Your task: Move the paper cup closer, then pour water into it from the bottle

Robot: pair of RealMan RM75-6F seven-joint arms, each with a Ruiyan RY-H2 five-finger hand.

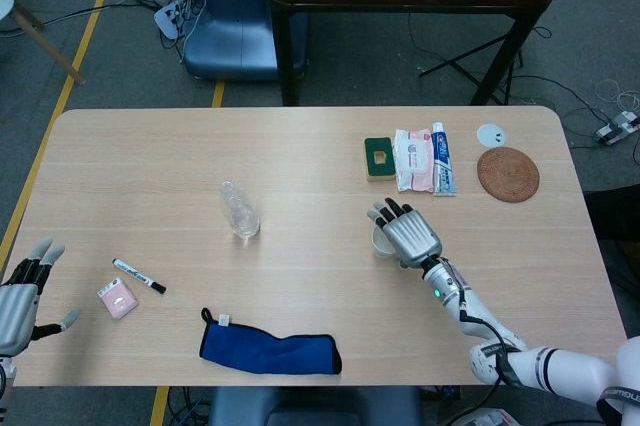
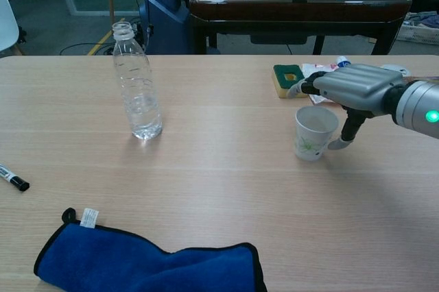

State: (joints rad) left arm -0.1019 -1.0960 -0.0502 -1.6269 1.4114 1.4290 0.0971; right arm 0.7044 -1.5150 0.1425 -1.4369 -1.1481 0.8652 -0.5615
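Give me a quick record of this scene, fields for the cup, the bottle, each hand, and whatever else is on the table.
cup: paper cup, upright, not lifted
bottle: bottle, upright, uncapped, a little water in it, untouched
right hand: right hand over and beside the cup, thumb at its side; grip not clear
left hand: left hand open, at the table's edge
other: blue cloth, marker, sponge, wipes pack, woven coaster

We see our silver, ridged right hand (image 2: pixel 353 90) with black fingers, a green-lit grey wrist, and a matching left hand (image 1: pixel 18 298).
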